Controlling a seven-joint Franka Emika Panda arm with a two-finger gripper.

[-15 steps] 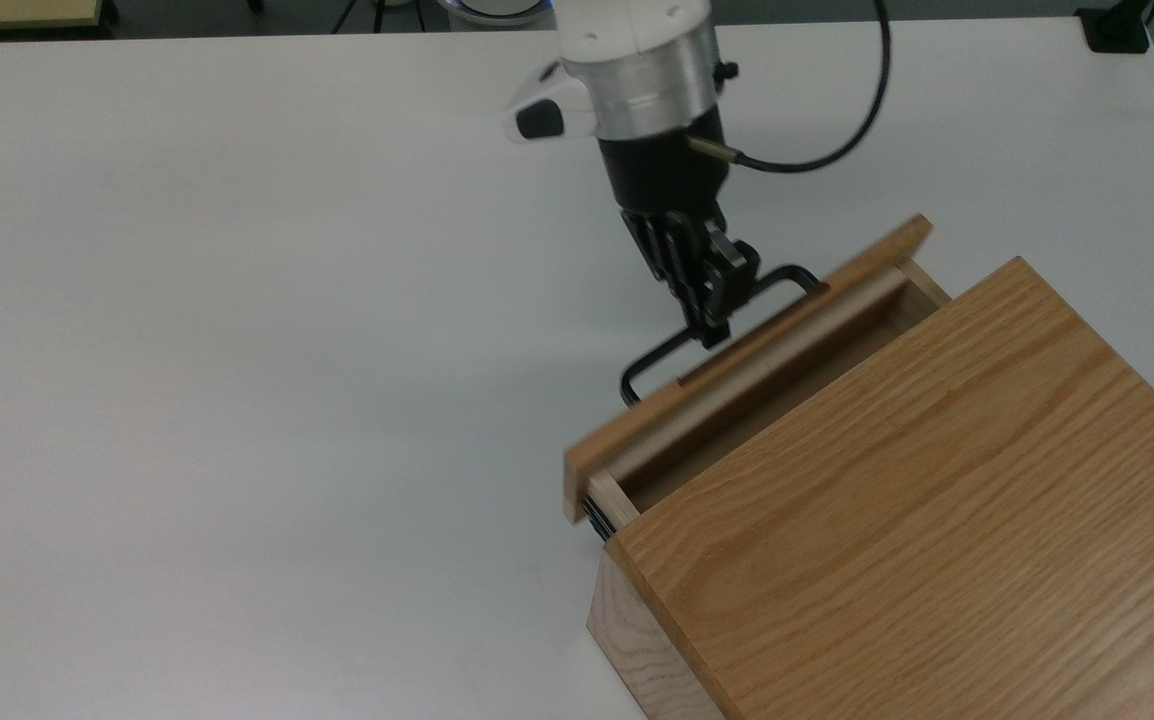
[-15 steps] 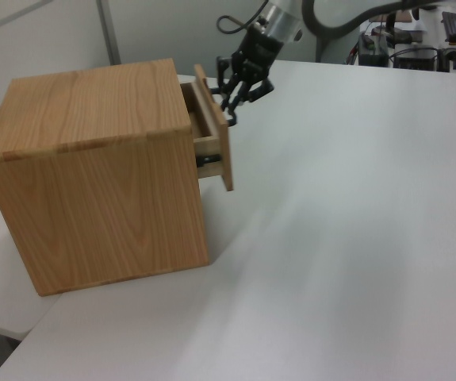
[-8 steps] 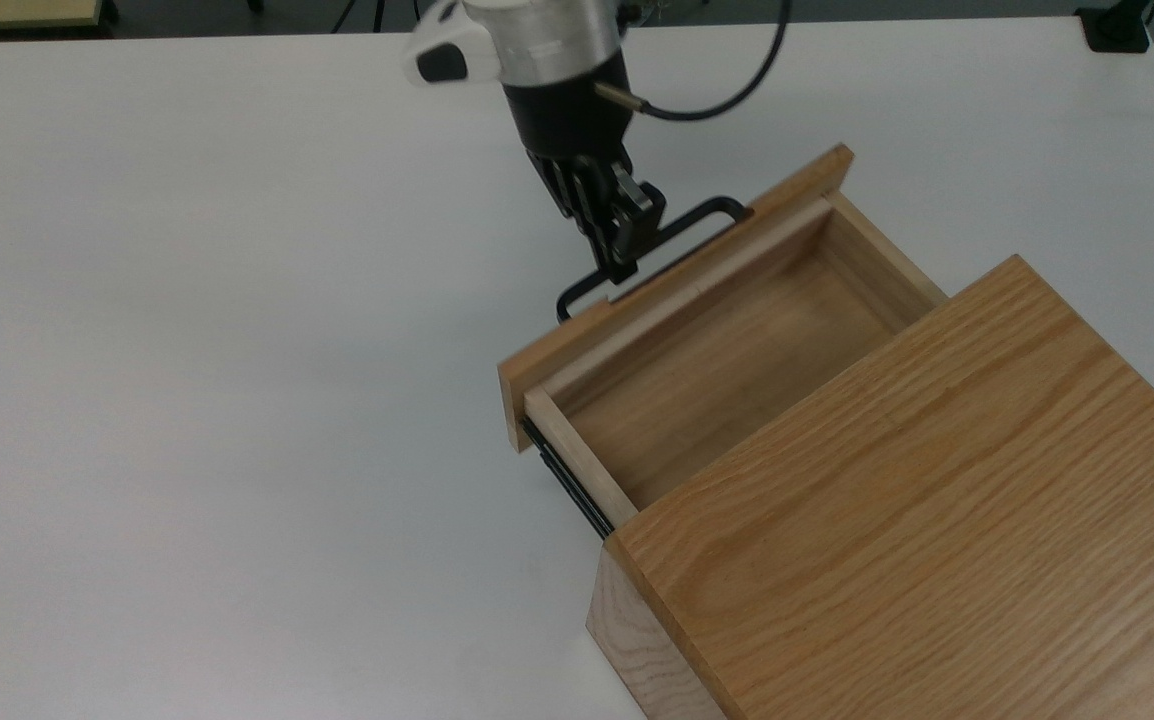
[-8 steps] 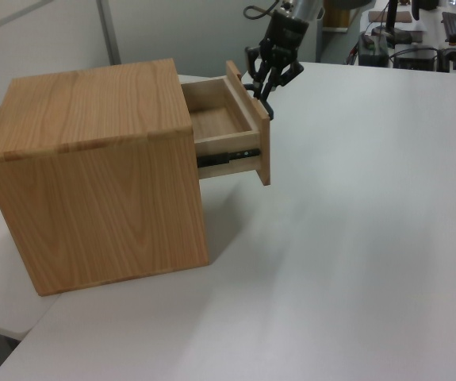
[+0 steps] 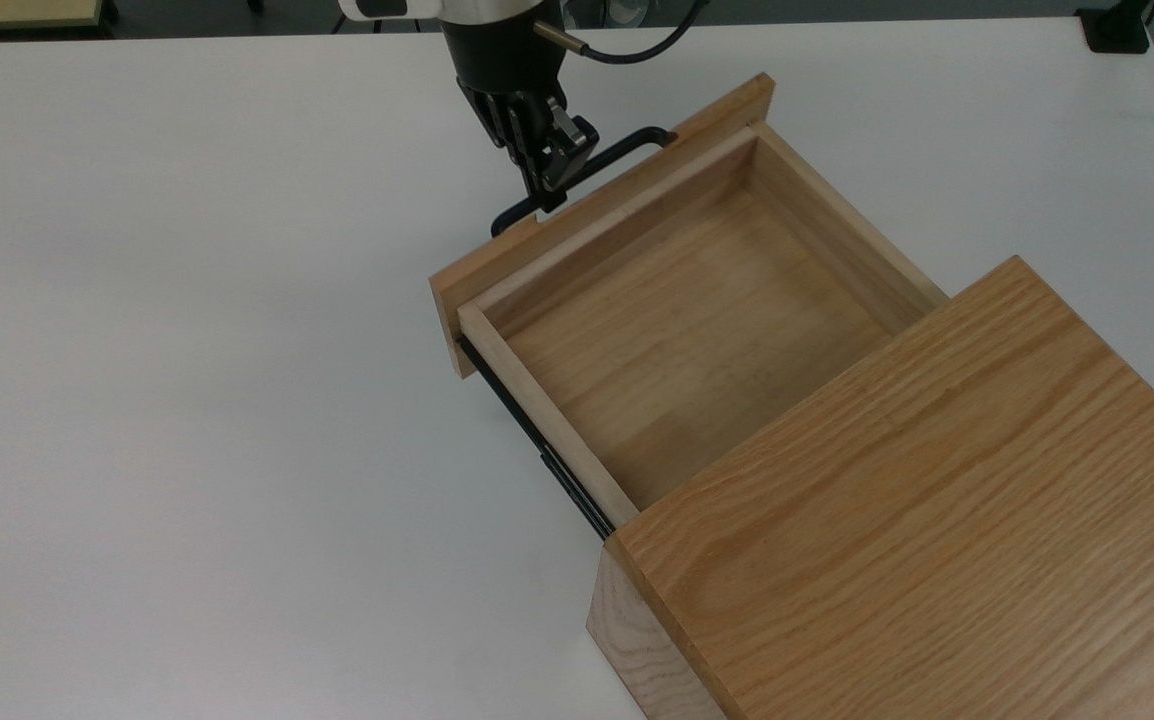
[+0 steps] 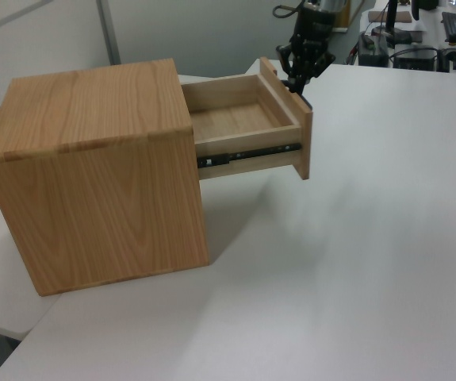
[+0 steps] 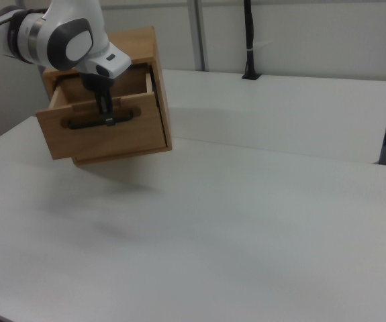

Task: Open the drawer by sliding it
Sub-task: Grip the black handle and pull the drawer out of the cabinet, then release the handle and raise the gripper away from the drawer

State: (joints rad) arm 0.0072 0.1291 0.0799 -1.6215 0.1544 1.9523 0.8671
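Now the gripper (image 5: 549, 175) clamps the handle (image 5: 627, 148) of the pulled-out drawer (image 5: 682, 320)

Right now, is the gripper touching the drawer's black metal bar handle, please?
Touching: in the top view the gripper is clamped across the black metal bar handle.

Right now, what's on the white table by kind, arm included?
Light oak drawer with black bar handle: 1
Larger oak box casing with grained top: 1
Black two-finger gripper, closed on the handle: 1
Total: 3
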